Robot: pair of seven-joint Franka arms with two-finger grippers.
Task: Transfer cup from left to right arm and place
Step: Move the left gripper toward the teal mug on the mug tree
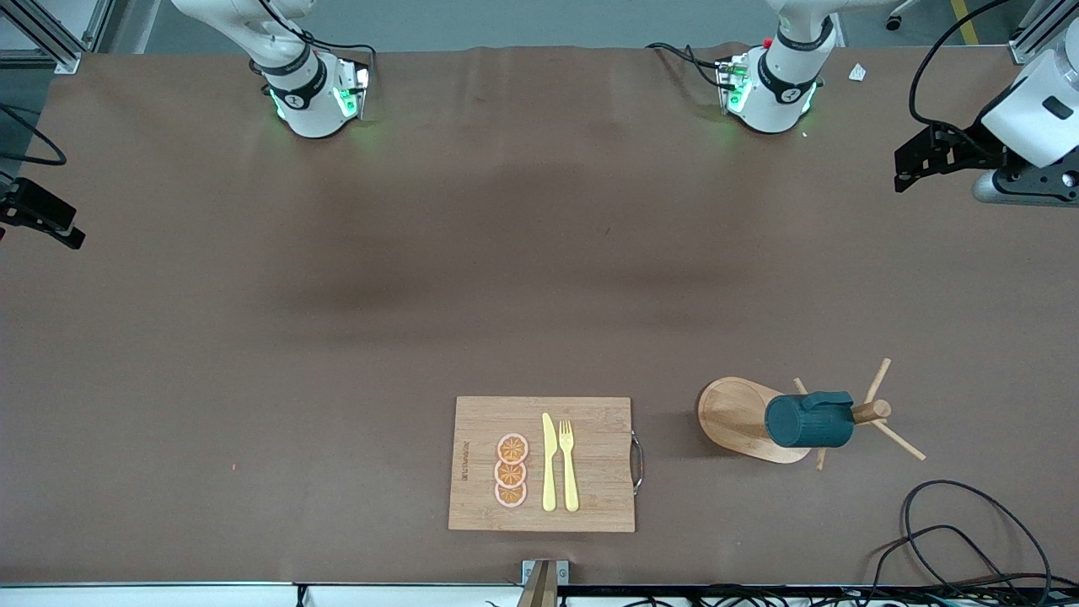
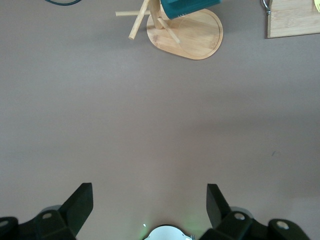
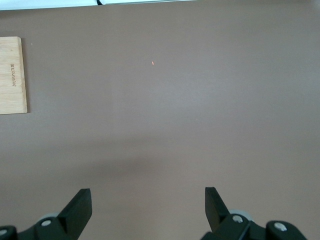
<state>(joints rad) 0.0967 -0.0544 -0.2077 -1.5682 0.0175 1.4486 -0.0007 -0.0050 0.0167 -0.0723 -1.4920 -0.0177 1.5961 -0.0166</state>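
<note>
A line of small dark lettering runs along one edge of the cutting board [image 1: 541, 464], too small to read. The board lies on the brown desk [image 1: 337, 337] near the front camera's edge, a metal handle on the side toward the left arm's end. On it lie three orange slices [image 1: 511, 471] in a row, and beside them a yellow knife [image 1: 549, 462] and a yellow fork [image 1: 568, 464], side by side.

Beside the board, toward the left arm's end of the desk, stands a wooden mug rack [image 1: 750, 419] with an oval base and thin pegs. The cup [image 1: 808, 419], dark teal, hangs on its side on one peg, over the base. Black cables [image 1: 961, 531] loop at that corner of the desk.

The right hand [image 3: 148, 212] hangs over bare desk at the right arm's end, fingers [image 3: 77, 207] spread wide, grasping nothing. The left hand [image 2: 150, 212] hangs over bare desk at the left arm's end, fingers [image 2: 80, 205] likewise released and empty; the rack and cup lie well apart from it.
</note>
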